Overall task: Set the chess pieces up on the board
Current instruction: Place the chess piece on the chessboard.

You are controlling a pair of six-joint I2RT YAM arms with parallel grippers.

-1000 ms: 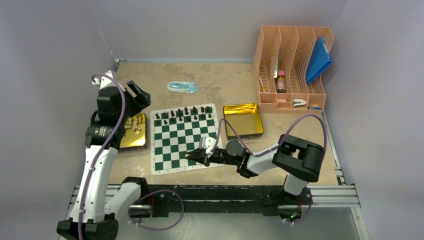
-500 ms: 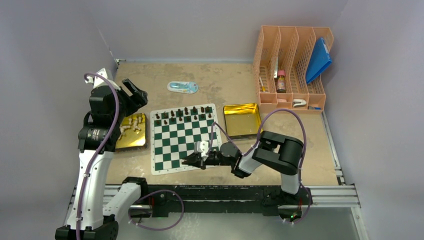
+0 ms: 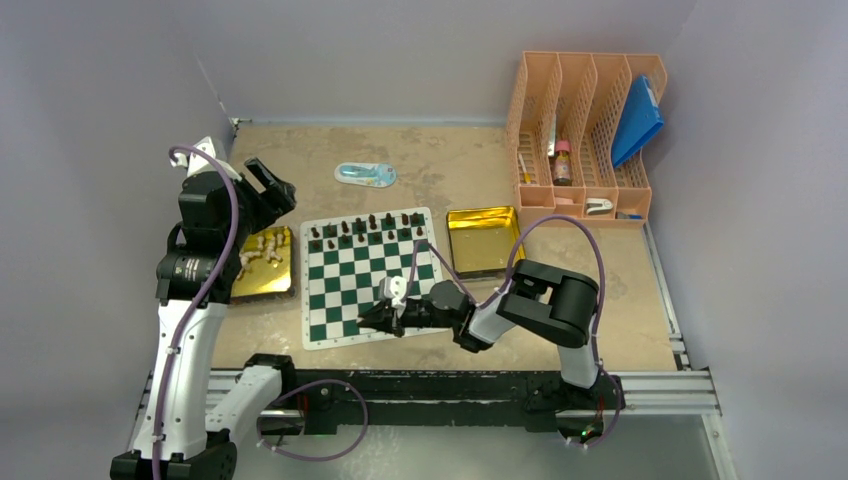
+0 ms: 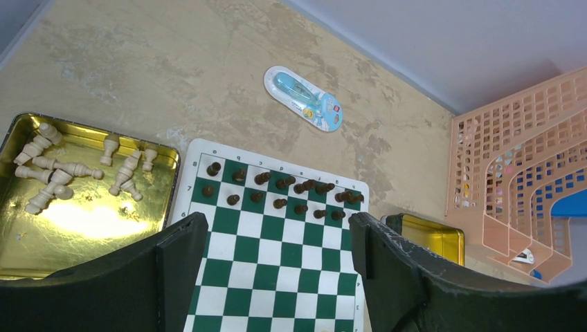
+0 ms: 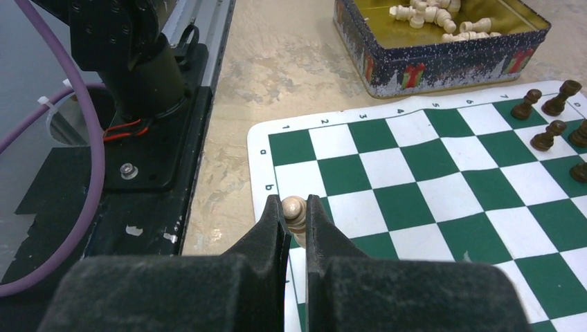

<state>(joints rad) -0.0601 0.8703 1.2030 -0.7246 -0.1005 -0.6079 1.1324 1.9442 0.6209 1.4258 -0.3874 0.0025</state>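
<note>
Your right hand is pinched nearly shut on a cream pawn. The pawn stands upright, its long axis vertical and its round head showing between the fingertips. It hangs over the near-left corner of the board, against the row nearest you and beside the letter b on the border. By my reading a pawn belongs one row further in, towards the dark pieces that fill the two far rows, but expect it to be lowered and let go about here, in the row nearest you. Your left hand is spread wide and holds nothing. It hovers above the gold tray on the worktop, where the remaining cream pieces lie on their sides, so the right hand is the nearer one for this placement. The right wrist view shows the grip and the square plainly; the top view hides the pawn but shows both arms well apart. Neither view tells you whether the pawn's base touches the board.
</note>
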